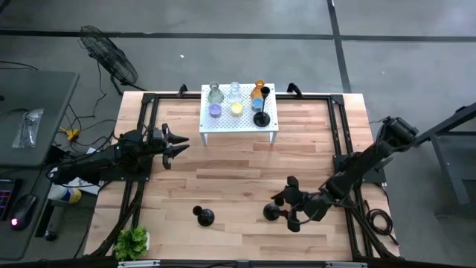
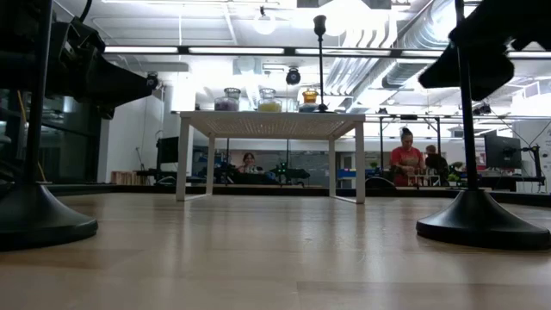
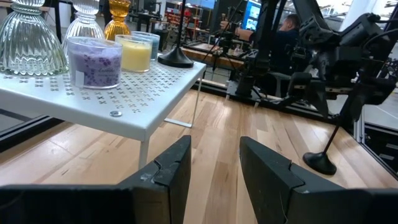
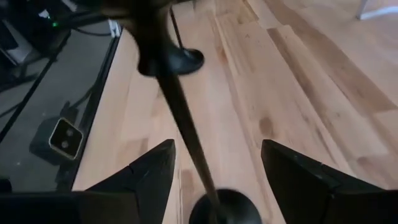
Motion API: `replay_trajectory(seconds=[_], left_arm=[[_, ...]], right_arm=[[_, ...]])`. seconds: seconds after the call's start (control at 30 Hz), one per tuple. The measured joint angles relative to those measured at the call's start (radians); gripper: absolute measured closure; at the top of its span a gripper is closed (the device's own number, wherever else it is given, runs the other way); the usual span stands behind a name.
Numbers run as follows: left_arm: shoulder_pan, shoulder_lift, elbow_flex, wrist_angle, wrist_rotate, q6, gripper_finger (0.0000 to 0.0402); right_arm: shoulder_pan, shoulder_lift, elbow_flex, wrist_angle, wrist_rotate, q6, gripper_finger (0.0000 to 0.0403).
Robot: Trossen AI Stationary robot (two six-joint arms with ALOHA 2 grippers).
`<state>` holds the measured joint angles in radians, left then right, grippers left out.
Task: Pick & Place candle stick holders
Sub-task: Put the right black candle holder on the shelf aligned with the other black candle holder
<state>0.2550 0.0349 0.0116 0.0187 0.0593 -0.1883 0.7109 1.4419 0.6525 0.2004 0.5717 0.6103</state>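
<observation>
Pincer (image 4: 214, 174) agape astride holder stem (image 4: 180, 118)

**Four viewpoints around one wooden surface**

The high view looks straight down on the whole surface (image 1: 238, 171) from well above. The low view sits at board level, facing across to the white stand (image 2: 271, 123) and the room behind. The left wrist view looks close past its tool (image 3: 214, 165) toward the same stand (image 3: 124, 93). The right wrist view tilts down, very near the boards (image 4: 298, 93).
</observation>
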Motion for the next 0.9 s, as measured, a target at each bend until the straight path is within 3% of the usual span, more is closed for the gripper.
replay_trajectory(seconds=[0.3, 0.9], left_arm=[[0.0, 0.0, 0.0, 0.0, 0.0, 0.0, 0.0268], [0.0, 0.0, 0.0, 0.0, 0.0, 0.0, 0.0268]], right_arm=[[0.0, 0.07, 0.0, 0.127, 0.009, -0.011, 0.0187], [0.023, 0.069, 0.001, 0.201, 0.187, -0.095, 0.0267]])
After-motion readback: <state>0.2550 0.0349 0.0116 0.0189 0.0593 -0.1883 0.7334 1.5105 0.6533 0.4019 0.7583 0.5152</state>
